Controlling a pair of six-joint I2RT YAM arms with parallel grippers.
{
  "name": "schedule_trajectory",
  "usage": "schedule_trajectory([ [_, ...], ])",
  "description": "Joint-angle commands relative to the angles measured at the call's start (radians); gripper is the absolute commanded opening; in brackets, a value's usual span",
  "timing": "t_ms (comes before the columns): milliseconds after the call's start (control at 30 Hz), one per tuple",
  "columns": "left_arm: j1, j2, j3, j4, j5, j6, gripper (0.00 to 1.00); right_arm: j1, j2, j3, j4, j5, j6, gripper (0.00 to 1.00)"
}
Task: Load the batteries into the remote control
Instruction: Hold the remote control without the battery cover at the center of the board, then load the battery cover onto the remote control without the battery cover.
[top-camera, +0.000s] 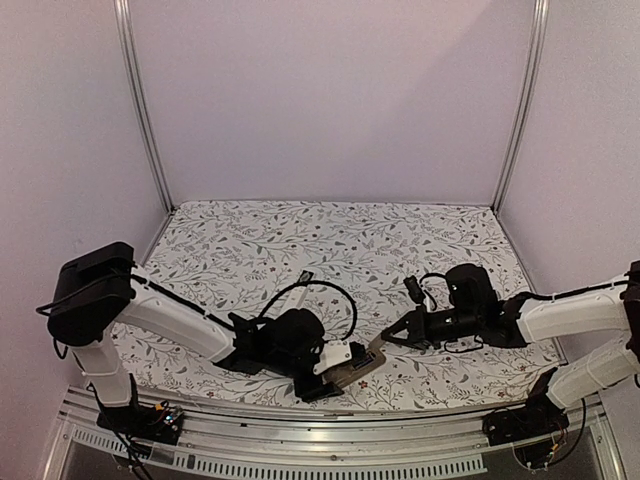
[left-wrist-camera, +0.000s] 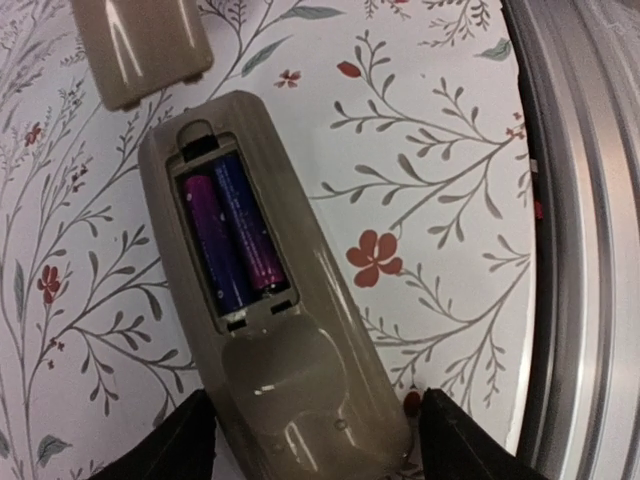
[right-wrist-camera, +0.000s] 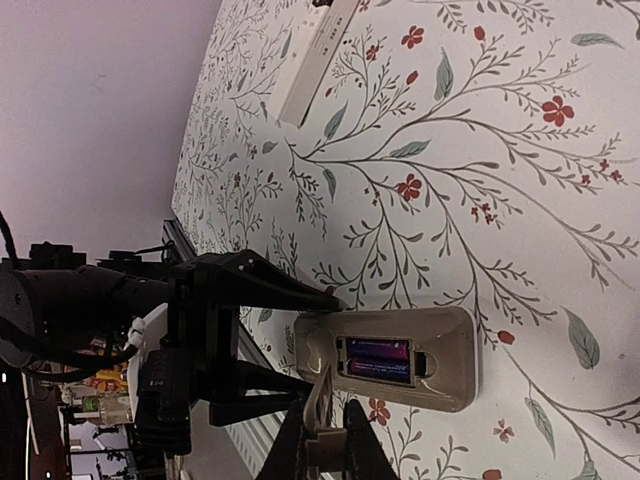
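Broadly, floral cloth (top-camera: 300, 235) under remote (left-wrist-camera: 300, 390), lilac walls (top-camera: 330, 100), perhaps aluminium posts (top-camera: 145, 110).

Remote control (left-wrist-camera: 290, 400) beige, cover (left-wrist-camera: 140, 50) same; batteries (left-wrist-camera: 230, 240) purple-blue; tablecloth (left-wrist-camera: 430, 150) white, grey leaves, red flowers.

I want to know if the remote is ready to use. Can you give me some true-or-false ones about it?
1. Two batteries sit side by side in the remote. True.
2. The battery cover is clipped onto the remote. False: it is off, apart from the remote, pinched in the shut right end effector.
3. The left end effector is open, with one finger on each side of the remote's end. True.
4. The remote lies buttons up. False: its back faces up, showing the open compartment.
5. The tablecloth is plain blue. False: it is pale with leaves and red flowers.
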Motion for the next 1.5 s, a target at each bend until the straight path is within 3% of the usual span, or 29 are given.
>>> schedule_trajectory([
  [0, -0.032, 0.030, 0.012, -0.045, -0.031, -0.058, 0.67, 0.003, 0.033, -0.010, 0.068, -0.027, 0.043, 0.00],
  [133, -0.044, 0.045, 0.019, -0.057, -0.061, -0.114, 0.64, 0.004, 0.046, -0.017, 0.094, -0.030, 0.039, 0.00],
  [300, -0.060, 0.077, 0.026, -0.055, -0.103, -0.167, 0.63, 0.008, 0.124, 0.007, 0.165, -0.147, -0.019, 0.00],
  [433, -0.060, 0.075, 0.017, -0.058, -0.136, -0.187, 0.65, 0.008, 0.171, 0.041, 0.122, -0.161, -0.085, 0.00],
  [533, -0.060, 0.079, 0.016, -0.061, -0.162, -0.203, 0.73, 0.008, 0.194, 0.057, 0.112, -0.171, -0.115, 0.00],
  [767, -0.067, 0.084, 0.007, -0.053, -0.192, -0.235, 0.72, 0.006, 0.236, 0.111, 0.009, -0.168, -0.192, 0.00],
  [1467, -0.071, 0.079, -0.010, -0.037, -0.205, -0.234, 0.69, -0.007, 0.286, 0.128, 0.026, -0.160, -0.190, 0.00],
])
